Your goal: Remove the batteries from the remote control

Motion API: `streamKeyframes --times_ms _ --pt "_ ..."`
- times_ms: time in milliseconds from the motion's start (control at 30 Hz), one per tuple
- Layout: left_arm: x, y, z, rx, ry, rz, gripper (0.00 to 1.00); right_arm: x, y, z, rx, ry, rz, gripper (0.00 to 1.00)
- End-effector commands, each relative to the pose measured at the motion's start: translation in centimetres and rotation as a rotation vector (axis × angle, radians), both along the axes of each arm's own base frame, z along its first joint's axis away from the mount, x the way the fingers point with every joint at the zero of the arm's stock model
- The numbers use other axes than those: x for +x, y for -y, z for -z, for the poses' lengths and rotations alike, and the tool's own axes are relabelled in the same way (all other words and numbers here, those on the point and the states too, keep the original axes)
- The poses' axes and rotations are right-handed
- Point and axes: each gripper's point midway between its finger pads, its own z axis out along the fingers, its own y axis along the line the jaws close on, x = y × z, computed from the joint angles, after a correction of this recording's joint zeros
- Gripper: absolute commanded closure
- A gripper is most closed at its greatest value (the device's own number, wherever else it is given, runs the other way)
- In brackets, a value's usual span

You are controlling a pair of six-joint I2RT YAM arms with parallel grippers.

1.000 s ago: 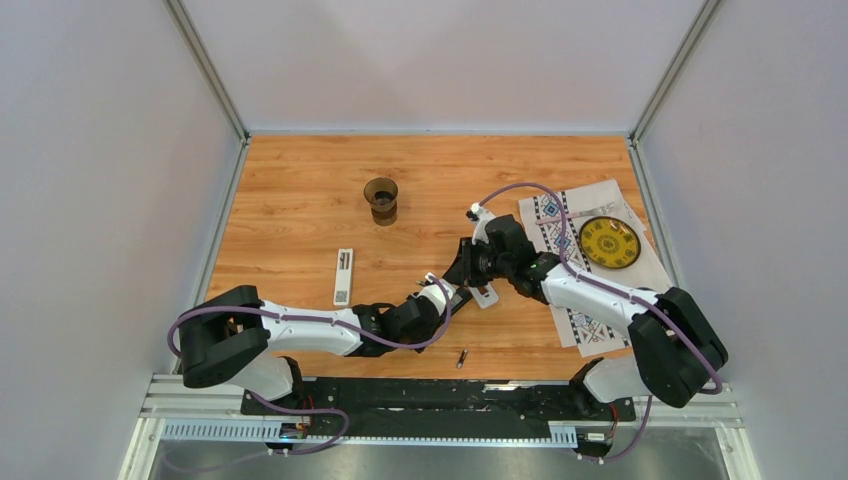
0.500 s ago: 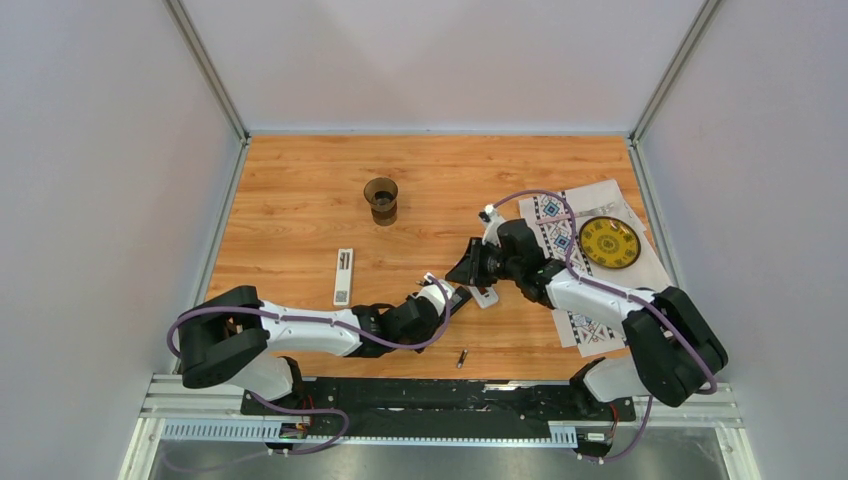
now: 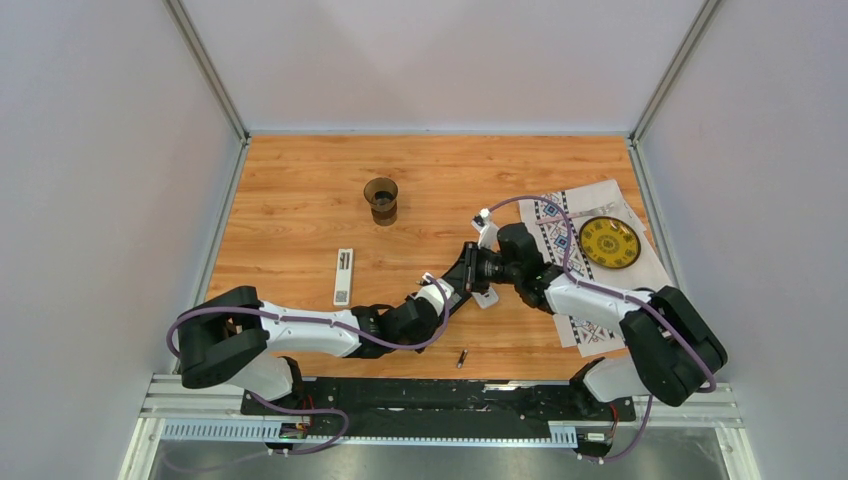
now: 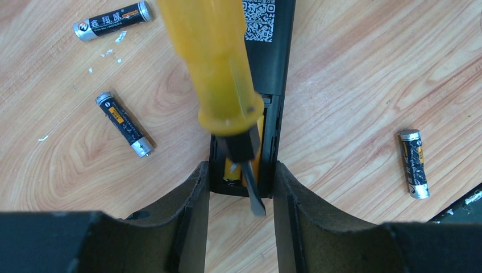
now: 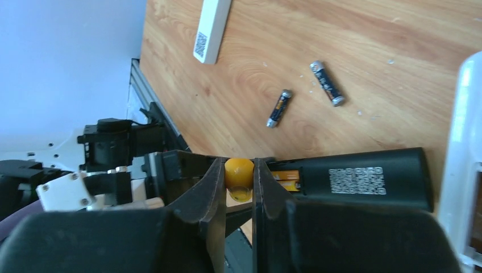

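Observation:
A black remote lies back up with its battery bay open and orange batteries inside. My left gripper is shut on the remote's bay end, one finger on each side. My right gripper is shut on the yellow-orange screwdriver handle. The handle slants over the remote, and its dark blade crosses the bay's end. The orange batteries also show in the right wrist view. Loose dark grey batteries lie on the wood. Both grippers meet in the top view.
A white remote lies to the left. A dark cup stands farther back. A yellow plate sits on a patterned mat at the right. A small white part lies by the grippers. One battery lies near the front edge.
My right gripper has shifted slightly right and nearer with the screwdriver, closing in on the left gripper. The left arm has barely moved.

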Motion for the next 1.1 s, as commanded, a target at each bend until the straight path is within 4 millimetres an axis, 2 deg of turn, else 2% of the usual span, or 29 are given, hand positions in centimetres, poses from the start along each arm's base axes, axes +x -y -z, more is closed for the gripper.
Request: streamKeyframes --times_ms 0,200,433,633,867,1067 --pt "-0.8 -0.8 1.5 0.023 -0.041 -0.004 1.0 -0.8 -0.8 -2.5 0.085 0.028 -0.049 1.0" --pt "-0.8 -0.9 1.5 0.022 -0.041 -0.009 1.0 -0.1 -0.2 -1.4 0.028 0.019 -0.009 1.0" --pt "-0.9 -1.2 1.5 0.023 -0.041 -0.009 1.0 2.5 1.8 -1.1 -0.076 0.07 0.107 1.0" --pt "-1.0 -1.1 1.5 0.022 -0.043 -0.008 1.0 3.7 3.1 -1.0 -0.09 0.083 0.163 1.0" --pt "-1.0 -1.1 1.8 0.028 -0.049 -0.007 1.0 3.7 3.0 0.1 -0.101 0.062 0.153 1.0" --pt "-1.0 -1.1 1.9 0.029 -0.052 -0.01 1.0 3.7 2.5 0.3 -0.079 0.041 0.133 1.0"
